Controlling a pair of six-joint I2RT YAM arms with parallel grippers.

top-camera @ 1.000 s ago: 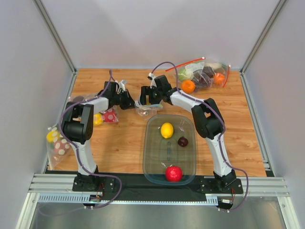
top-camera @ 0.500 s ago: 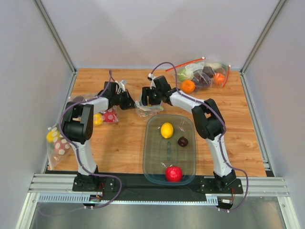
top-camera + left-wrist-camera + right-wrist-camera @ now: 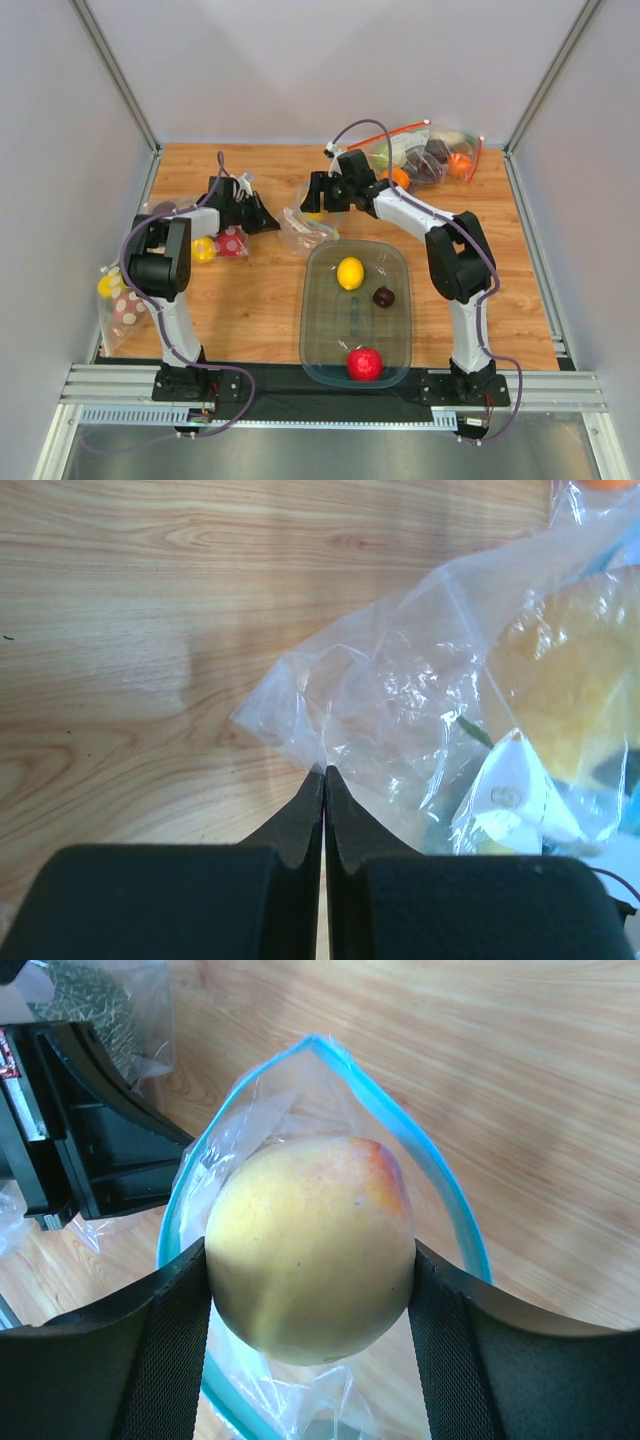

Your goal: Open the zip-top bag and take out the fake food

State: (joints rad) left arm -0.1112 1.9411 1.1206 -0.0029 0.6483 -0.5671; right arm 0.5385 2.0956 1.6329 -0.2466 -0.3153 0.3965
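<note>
The zip-top bag [image 3: 300, 230] lies crumpled on the wood just behind the glass tray [image 3: 322, 330]. In the right wrist view its light-blue mouth [image 3: 445, 1195] gapes open. The orange-yellow peach [image 3: 310, 1250] sits in that mouth, and my right gripper [image 3: 310, 1265] is shut on its two sides. My left gripper [image 3: 323, 772] is shut on the bag's clear bottom corner [image 3: 300, 705], to the left of the bag in the top view [image 3: 262, 215]. The lemon [image 3: 350, 272], plum [image 3: 384, 297] and apple [image 3: 365, 363] lie in the tray.
A larger bag with red zip strips [image 3: 425, 155] holding an orange and dark fruit lies at the back right, close behind my right arm. Two more clear bags of toy food lie at the left [image 3: 222, 243] and far left edge [image 3: 118, 295].
My right gripper closed onto the peach and lifted it a little. My left gripper moved left with the bag corner, stretching the bag out.
</note>
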